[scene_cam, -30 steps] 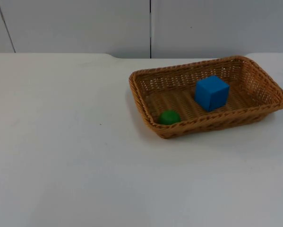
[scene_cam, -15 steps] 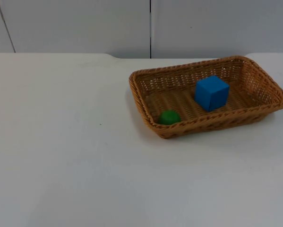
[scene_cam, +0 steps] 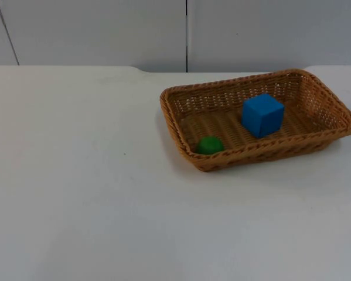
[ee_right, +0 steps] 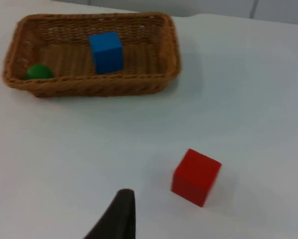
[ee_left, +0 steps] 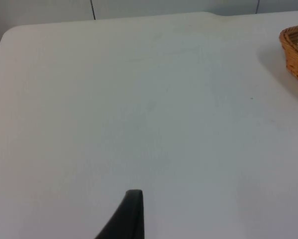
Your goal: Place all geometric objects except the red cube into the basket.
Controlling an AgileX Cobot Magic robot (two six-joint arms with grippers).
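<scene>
Spanning every view, white table top (scene_cam: 75, 205), matte and flat, ending at a grey partition wall (scene_cam: 105, 29) with a vertical seam. Basket (scene_cam: 181, 132): rectangular, woven brown wicker with a braided rim and open-weave sides, standing on the table toward the right arm's side. Blue cube (scene_cam: 262, 115): solid, sharp-edged, resting inside the basket near its middle, turned slightly askew to the walls. Red cube (ee_right: 195, 177): glossy, same form as the blue one, standing alone on the bare table outside the basket and well apart from it, near the right gripper (ee_right: 118, 216). Green ball (scene_cam: 210, 145): small, round, inside the basket against its front wall at the end nearer the left arm. Left gripper (ee_left: 126, 216): hovering above bare table, basket corner at the edge of its view. Finger state of both grippers cannot be told.
</scene>
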